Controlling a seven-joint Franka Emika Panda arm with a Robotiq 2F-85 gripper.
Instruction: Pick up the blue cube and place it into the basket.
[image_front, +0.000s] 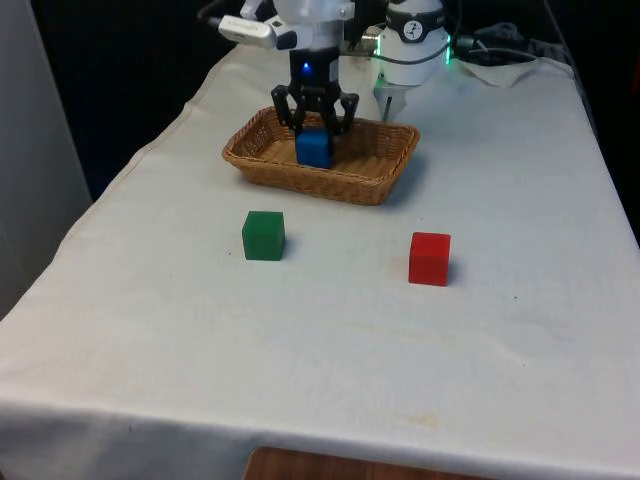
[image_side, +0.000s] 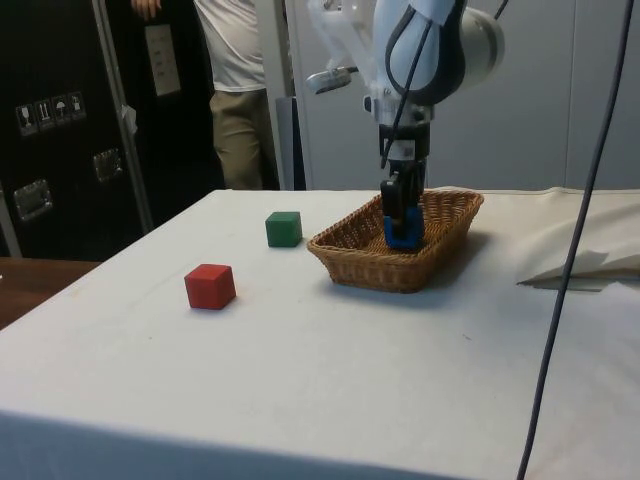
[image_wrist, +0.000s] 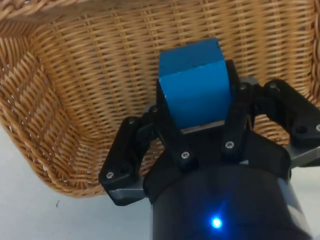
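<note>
While you look across the table, your gripper (image_front: 314, 128) hangs inside the wicker basket (image_front: 368, 186), its two fingers (image_wrist: 169, 131) clamped on the blue cube (image_front: 313, 149). From the side camera you see the cube (image_side: 402, 232) held low within the basket's (image_side: 372, 268) walls; whether it touches the woven floor cannot be told. On the wrist camera the cube (image_wrist: 196, 85) sits squarely between the pads over the weave (image_wrist: 80, 100). Nearer you on the white cloth (image_front: 330, 350), a green cube (image_front: 263, 236) and a red cube (image_front: 429, 259) stand well apart.
</note>
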